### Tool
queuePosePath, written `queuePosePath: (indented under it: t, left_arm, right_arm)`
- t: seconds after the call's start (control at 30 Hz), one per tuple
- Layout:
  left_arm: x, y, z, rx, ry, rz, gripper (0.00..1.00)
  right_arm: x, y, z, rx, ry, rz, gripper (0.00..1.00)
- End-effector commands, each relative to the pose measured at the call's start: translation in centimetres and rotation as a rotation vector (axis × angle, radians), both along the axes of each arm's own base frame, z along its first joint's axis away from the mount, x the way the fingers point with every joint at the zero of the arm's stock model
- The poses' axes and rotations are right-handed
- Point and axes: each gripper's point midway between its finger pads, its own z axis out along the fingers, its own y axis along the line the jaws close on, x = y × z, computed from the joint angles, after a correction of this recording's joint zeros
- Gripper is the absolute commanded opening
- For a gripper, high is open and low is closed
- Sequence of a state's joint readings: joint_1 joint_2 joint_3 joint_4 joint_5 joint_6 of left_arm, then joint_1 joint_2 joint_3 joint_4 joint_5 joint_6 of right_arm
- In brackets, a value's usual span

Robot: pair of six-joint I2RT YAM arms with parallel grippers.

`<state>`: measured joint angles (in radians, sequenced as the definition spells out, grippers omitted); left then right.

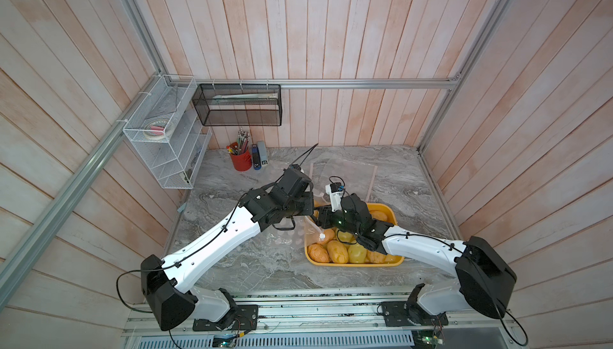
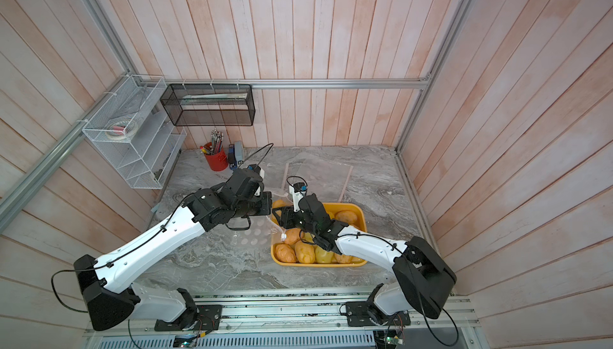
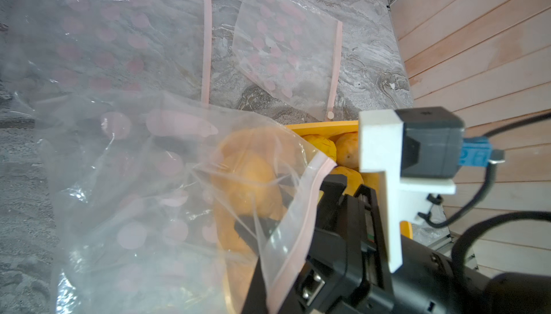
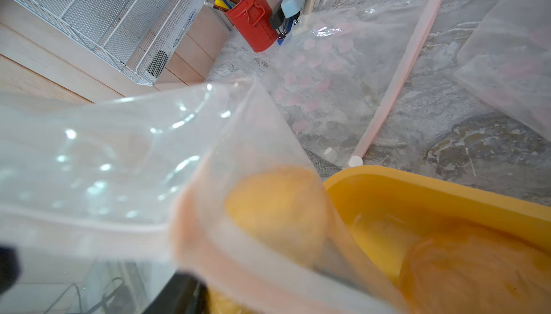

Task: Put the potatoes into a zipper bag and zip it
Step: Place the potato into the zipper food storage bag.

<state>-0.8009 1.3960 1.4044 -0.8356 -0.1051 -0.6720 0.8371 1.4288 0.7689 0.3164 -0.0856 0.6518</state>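
**At the right gripper (image 3: 283, 205) tips: held potato (image 3: 247, 175) at the zipper bag (image 3: 134, 178) mouth**

Jaws clamped across it, seen through the film. Pocket lies ahead of the tips, toward the left gripper (image 1: 307, 207), which is closed, pinch hidden. Other potatoes (image 1: 338, 252) sit behind the wrist, in the tray (image 1: 355, 263). Likely next: push deeper, release.

Soft, even light fills both top views, shadows faint; wall planks (image 1: 66, 49) bow toward the frame edges. In the wrist views glare flecks the zipper bag (image 4: 89, 154), and the nearest potato (image 4: 277, 208) is blurred
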Motion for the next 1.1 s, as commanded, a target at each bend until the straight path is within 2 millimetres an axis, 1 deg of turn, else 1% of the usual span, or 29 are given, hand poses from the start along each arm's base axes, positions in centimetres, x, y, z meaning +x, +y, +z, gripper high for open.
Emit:
queuePosePath:
  t: [0.0, 0.07, 0.17, 0.23, 0.27, 0.37, 0.5, 0.6, 0.7, 0.83, 0.93, 1.07]
  left_arm:
    - [-0.1, 2.1, 1.1, 0.048, -0.025, 0.040, 0.00]
    - [0.0, 2.9, 1.4, 0.053, -0.040, 0.060, 0.00]
    - [0.4, 4.1, 1.6, 0.067, -0.069, 0.092, 0.00]
    - [0.7, 4.8, 1.1, 0.081, -0.070, 0.111, 0.00]
    - [0.8, 4.8, 0.9, 0.082, -0.071, 0.110, 0.00]
    - [0.9, 4.7, -0.1, 0.094, -0.063, 0.108, 0.00]
    - [1.4, 5.2, -1.4, 0.135, -0.057, 0.132, 0.00]
    - [1.5, 5.5, -2.1, 0.158, -0.041, 0.139, 0.00]
    - [1.6, 5.4, -2.6, 0.164, -0.037, 0.136, 0.00]
    - [1.9, 5.5, -3.3, 0.181, -0.025, 0.145, 0.00]
    - [2.0, 5.6, -3.9, 0.191, -0.016, 0.147, 0.00]
    - [2.2, 5.9, -4.6, 0.209, -0.020, 0.161, 0.00]
  right_arm:
    - [0.4, 0.0, -0.3, -0.038, -0.005, -0.013, 0.14]
    - [0.6, -0.1, -0.6, -0.051, -0.004, -0.023, 0.17]
    - [0.4, 0.0, -0.7, -0.052, -0.008, -0.009, 0.28]
    - [0.1, 0.3, -0.4, -0.038, -0.013, 0.016, 0.39]
    - [0.0, 0.5, -0.3, -0.034, -0.016, 0.028, 0.43]
    - [-0.5, 1.2, 0.6, -0.009, -0.026, 0.071, 0.51]
    - [-1.4, 1.9, 1.7, 0.033, -0.035, 0.125, 0.61]
    - [-1.5, 2.1, 2.0, 0.039, -0.025, 0.133, 0.69]
    - [-1.5, 2.5, 2.1, 0.034, -0.022, 0.139, 0.74]
    - [-1.2, 2.5, 2.6, 0.013, -0.033, 0.130, 0.78]
    - [-0.7, 1.4, 3.1, -0.026, -0.053, 0.080, 0.80]
    - [-0.1, -0.9, 3.9, -0.088, -0.074, -0.018, 0.81]
